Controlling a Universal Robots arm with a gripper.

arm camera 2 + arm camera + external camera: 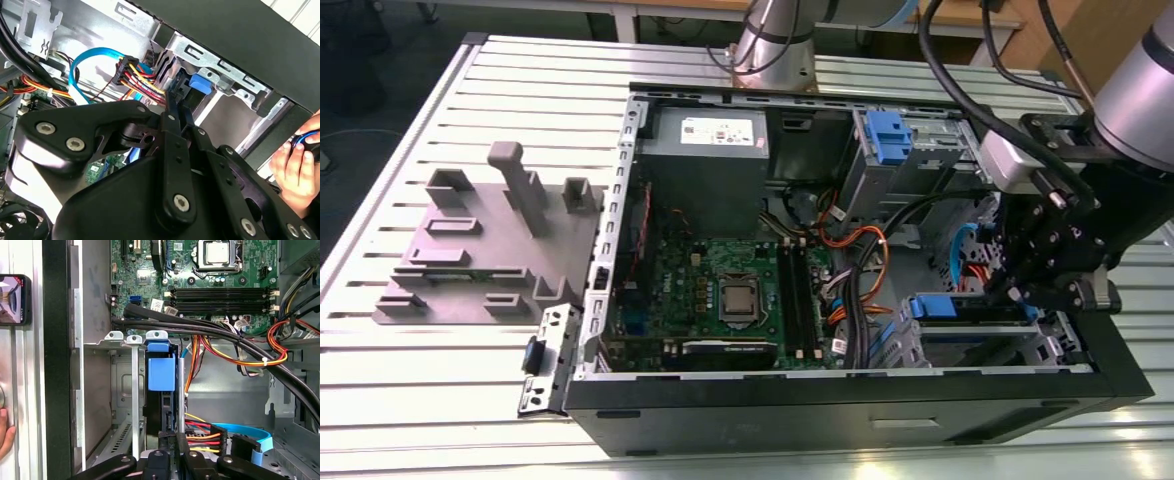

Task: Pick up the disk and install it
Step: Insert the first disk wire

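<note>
1 disk, 1 gripper, and both are down inside the computer case. In the exterior view, the gripper [1025,290] hangs over the drive bay in the corner of the case [827,415] toward the exterior view's right. The disk [947,307] shows its blue side frame there, near the motherboard [720,290].

Over to the second wrist view: the gripper [172,100] has its jaws drawn narrow, almost together. They reach toward the blue frame of the disk [199,83], with the red and yellow cables [140,75] crowding close alongside. A person's hand [292,162] sits outside the case wall.

First wrist view now: the disk [161,372] stands edge-on between the bay's metal rails [134,390], and the gripper [172,442] looks clamped on its thin near edge.

The call on progress: the pick-up is done, and the disk is in its slot and looks largely home. Final seating and the release appear to be all that is left.
</note>
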